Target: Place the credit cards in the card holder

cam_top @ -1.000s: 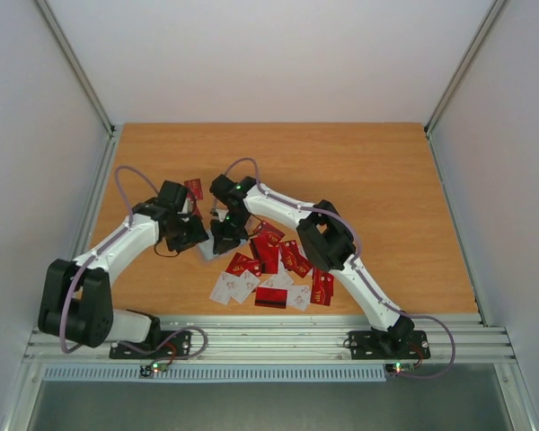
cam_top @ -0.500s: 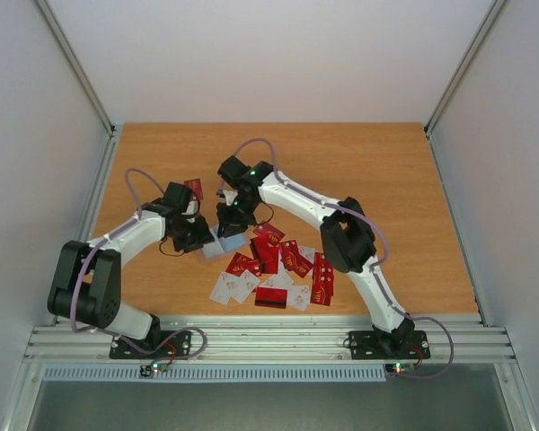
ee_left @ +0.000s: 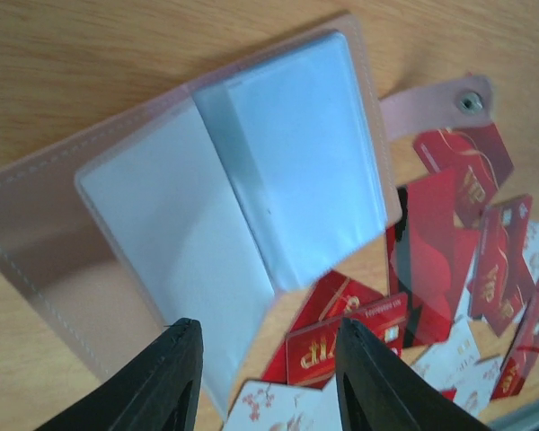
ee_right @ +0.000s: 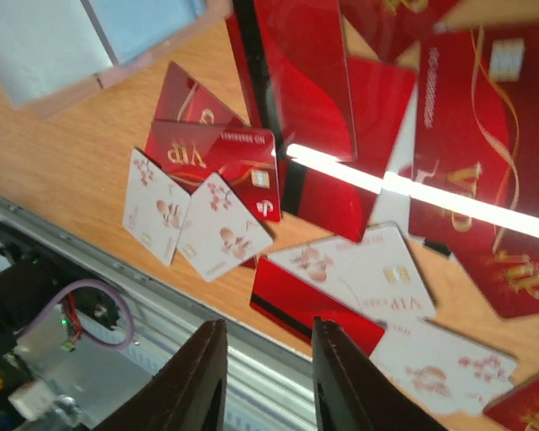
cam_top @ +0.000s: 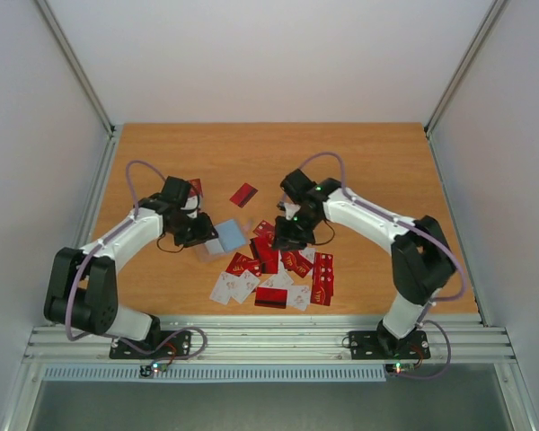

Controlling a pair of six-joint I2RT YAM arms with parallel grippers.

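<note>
We find the left gripper (ee_left: 268,325) partly open, its two black fingers (ee_left: 175,382) set apart with nothing clamped between them. They hang over the near edge of the card holder (ee_left: 90,269), and we cannot tell whether they touch it. The card holder lies opened flat on the wooden table (cam_top: 368,162), its tan cover face down and its cloudy plastic sleeves (ee_left: 296,162) facing up, one leaf overlapping the other. Its snap strap (ee_left: 436,106) sticks out on the side toward the cards. The right gripper (ee_right: 269,323) is likewise open and empty. It is poised above the heap of credit cards (cam_top: 283,269), at the heap's far edge, just right of the holder. The cards lie loose and overlapping on the table between the holder and the aluminium rail (cam_top: 269,337) at the near edge. Some show red faces with gold VIP lettering; others lie pale side up with reddish floral marks. A lone red card (cam_top: 243,194) rests beyond the holder, apart from the heap. A second red card (cam_top: 195,187) shows beside the left arm's wrist, partly hidden by it.
</note>
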